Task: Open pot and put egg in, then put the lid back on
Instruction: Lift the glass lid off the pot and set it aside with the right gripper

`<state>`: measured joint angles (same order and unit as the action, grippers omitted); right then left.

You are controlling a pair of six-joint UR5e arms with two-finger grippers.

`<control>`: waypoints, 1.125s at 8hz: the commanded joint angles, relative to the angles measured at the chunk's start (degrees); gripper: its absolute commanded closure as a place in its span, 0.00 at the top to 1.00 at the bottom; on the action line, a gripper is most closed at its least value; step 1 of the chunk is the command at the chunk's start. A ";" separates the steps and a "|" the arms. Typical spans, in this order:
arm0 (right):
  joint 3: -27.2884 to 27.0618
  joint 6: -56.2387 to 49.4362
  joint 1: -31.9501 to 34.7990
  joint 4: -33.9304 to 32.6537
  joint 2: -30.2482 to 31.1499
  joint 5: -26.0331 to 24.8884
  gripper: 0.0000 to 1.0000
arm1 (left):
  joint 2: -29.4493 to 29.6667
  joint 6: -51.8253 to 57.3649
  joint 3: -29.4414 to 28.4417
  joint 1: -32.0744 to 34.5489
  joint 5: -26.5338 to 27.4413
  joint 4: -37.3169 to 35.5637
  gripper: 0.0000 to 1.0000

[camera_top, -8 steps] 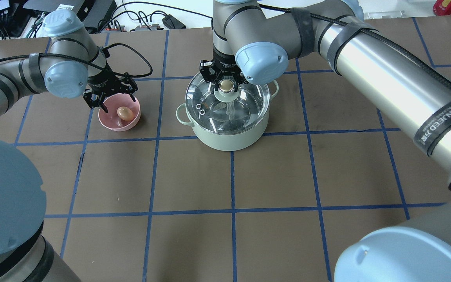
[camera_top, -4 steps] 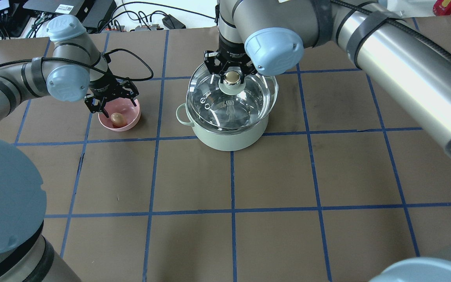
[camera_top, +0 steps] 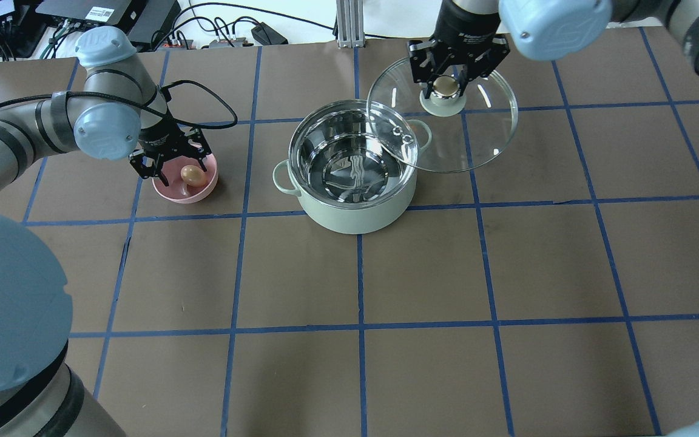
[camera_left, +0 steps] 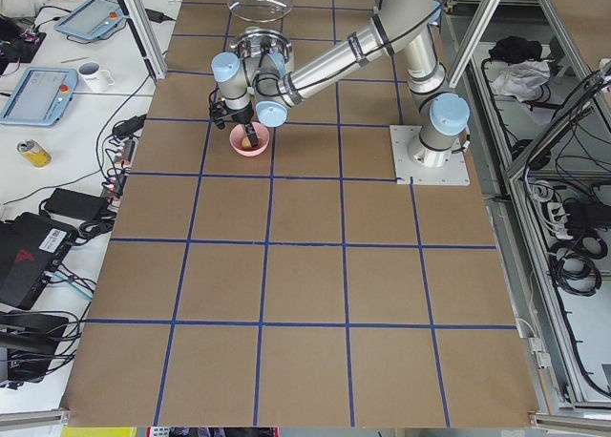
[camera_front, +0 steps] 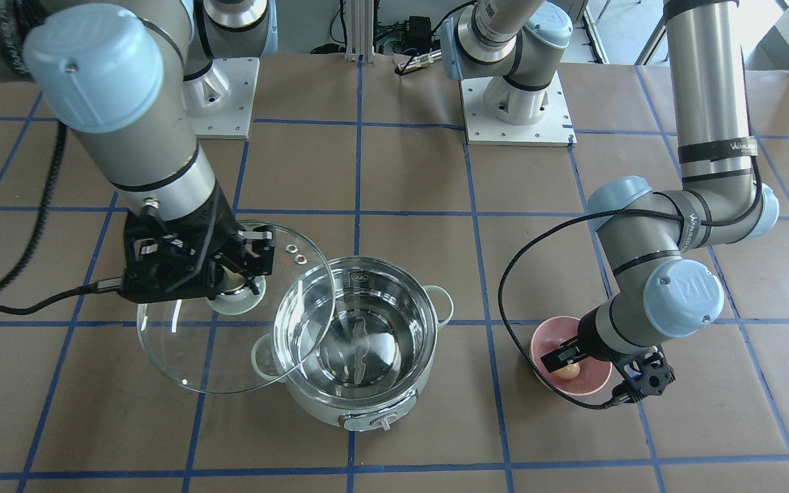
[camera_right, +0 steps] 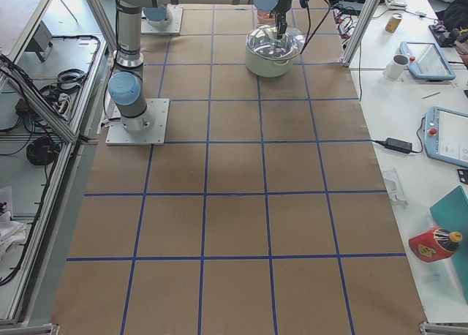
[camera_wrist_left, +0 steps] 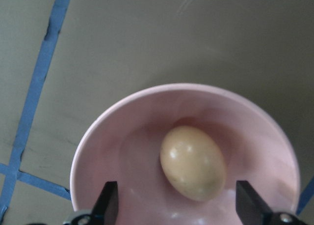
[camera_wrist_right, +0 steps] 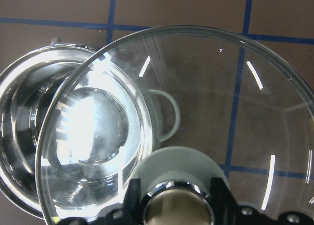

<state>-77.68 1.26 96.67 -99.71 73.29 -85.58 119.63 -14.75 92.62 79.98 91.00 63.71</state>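
Steel-lined round pale mint-green electric pot [camera_top: 349,209] stands uncovered

Large round clear glass lid [camera_top: 483,139] with steel rim hangs beside pot on robot's right, one edge over pot rim; right gripper [camera_top: 445,85] clamps its pale green knob [camera_top: 445,103]. Small pink bowl [camera_top: 187,195] sits left of pot, apart. Tan-brown oval egg [camera_top: 192,175] lies inside bowl. Over it hovers left gripper [camera_top: 173,165], jaws spread wide either side of egg, no contact
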 commanded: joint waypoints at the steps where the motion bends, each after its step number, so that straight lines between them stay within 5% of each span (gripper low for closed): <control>1: -1.23 -11.60 -8.57 4.34 3.34 -1.43 0.00 | 0.17 0.08 0.19 0.00 -0.03 -0.17 0.86; 4: -2.56 -21.72 -16.32 4.35 4.05 -1.87 0.00 | 1.74 0.08 0.28 0.00 -0.47 -0.34 0.86; 7: -4.32 -23.75 -16.69 3.29 3.88 -1.52 0.00 | 1.84 0.16 0.28 0.00 -0.13 -0.43 0.86; 9: -4.41 -23.76 -16.69 2.94 3.62 -1.61 0.00 | 2.01 0.16 0.28 0.00 0.05 -0.69 0.65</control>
<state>-81.85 -22.24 80.03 -96.50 77.20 -87.20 121.48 -14.61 92.90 79.98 90.94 63.16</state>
